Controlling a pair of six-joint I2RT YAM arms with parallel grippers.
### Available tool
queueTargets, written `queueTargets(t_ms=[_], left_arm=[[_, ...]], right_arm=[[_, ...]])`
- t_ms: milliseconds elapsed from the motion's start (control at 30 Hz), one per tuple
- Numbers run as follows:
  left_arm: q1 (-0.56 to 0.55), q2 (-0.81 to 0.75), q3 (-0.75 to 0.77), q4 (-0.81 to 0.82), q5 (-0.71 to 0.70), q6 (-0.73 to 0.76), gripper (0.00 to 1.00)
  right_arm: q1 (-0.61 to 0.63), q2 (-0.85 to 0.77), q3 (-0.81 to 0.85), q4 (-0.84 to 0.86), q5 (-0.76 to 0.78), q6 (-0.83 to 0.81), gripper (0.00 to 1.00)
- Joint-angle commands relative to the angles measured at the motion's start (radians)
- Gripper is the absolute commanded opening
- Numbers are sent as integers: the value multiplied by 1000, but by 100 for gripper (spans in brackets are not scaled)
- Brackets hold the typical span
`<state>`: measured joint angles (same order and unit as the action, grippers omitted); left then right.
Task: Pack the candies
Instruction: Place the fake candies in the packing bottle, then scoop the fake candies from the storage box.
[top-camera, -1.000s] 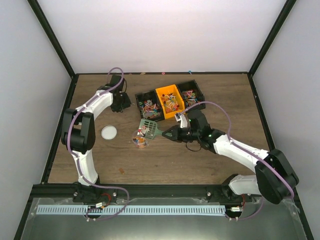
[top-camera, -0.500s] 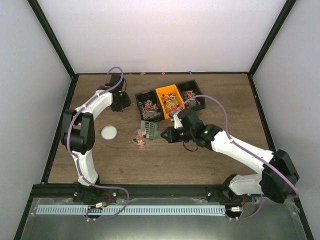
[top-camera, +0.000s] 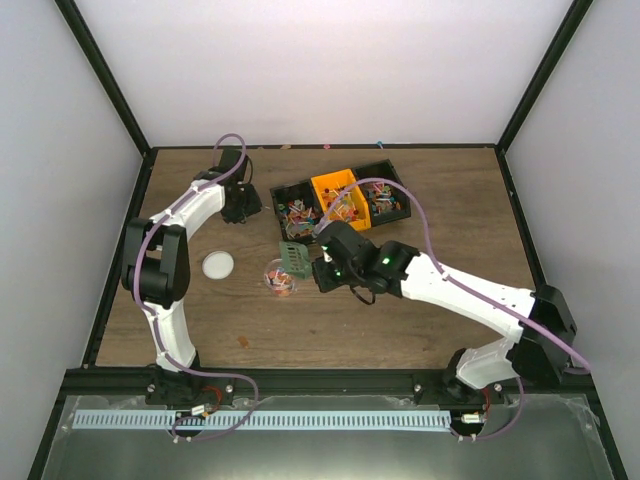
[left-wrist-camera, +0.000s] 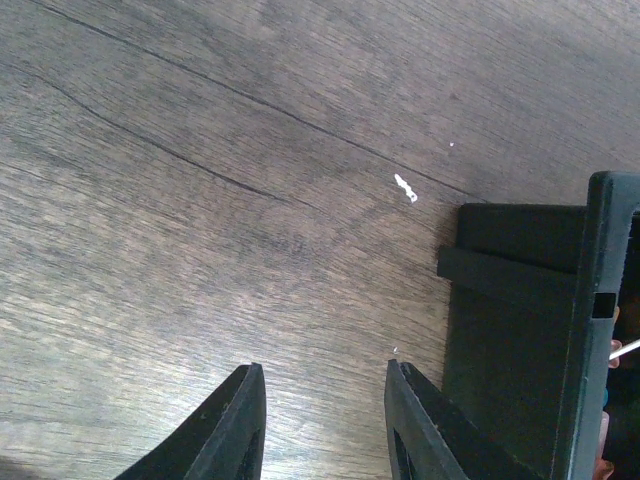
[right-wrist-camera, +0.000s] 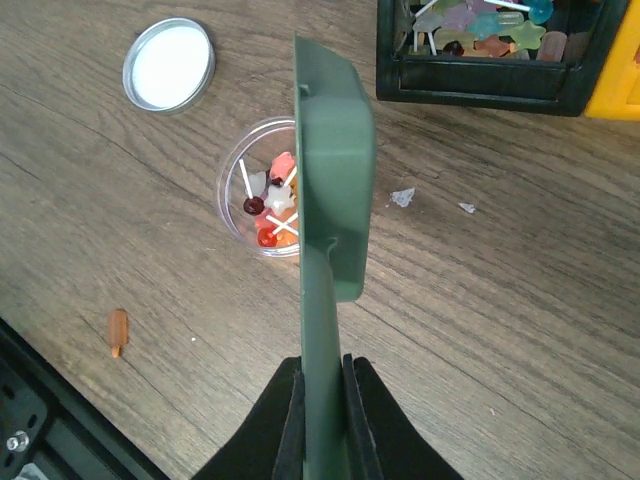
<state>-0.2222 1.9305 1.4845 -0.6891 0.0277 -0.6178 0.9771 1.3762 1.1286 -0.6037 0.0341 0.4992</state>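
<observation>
My right gripper (top-camera: 325, 272) (right-wrist-camera: 322, 372) is shut on the handle of the green scoop (top-camera: 293, 256) (right-wrist-camera: 332, 190). The scoop is rolled onto its edge above the right rim of the small clear jar (top-camera: 279, 278) (right-wrist-camera: 262, 203). A few candies (right-wrist-camera: 270, 210) lie in the jar. More candies (top-camera: 297, 213) fill the black and orange bins (top-camera: 340, 196), which show at the top of the right wrist view (right-wrist-camera: 480, 80). My left gripper (top-camera: 243, 206) (left-wrist-camera: 325, 420) is open and empty, low over bare wood beside the left black bin (left-wrist-camera: 520, 330).
The jar's white lid (top-camera: 218, 265) (right-wrist-camera: 168, 64) lies left of the jar. One stray orange candy (right-wrist-camera: 118, 331) lies on the wood near the front edge. Small wrapper scraps (right-wrist-camera: 402, 197) lie right of the jar. Black frame posts border the table.
My right gripper has moved left toward the jar and rolled the scoop from flat onto its edge over the jar. The left arm has not moved.
</observation>
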Motion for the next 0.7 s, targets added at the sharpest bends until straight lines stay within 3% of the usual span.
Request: queueTargets(t_ms=[0, 200, 333, 500, 667], left_arm=[[6, -3, 21, 0, 16, -10, 36], [2, 5, 37, 6, 36, 0, 36], [-15, 19, 81, -9, 11, 5, 40], [-52, 66, 187, -38, -43, 11, 41], [-60, 165, 347, -73, -50, 51, 46]], right_arm=[[54, 38, 105, -110, 157, -46, 1], [43, -27, 114, -60, 163, 39, 1], [-54, -74, 115, -8, 77, 145, 1], [-264, -85, 68, 97, -128, 391, 1], [-338, -18, 46, 244, -255, 687, 1]])
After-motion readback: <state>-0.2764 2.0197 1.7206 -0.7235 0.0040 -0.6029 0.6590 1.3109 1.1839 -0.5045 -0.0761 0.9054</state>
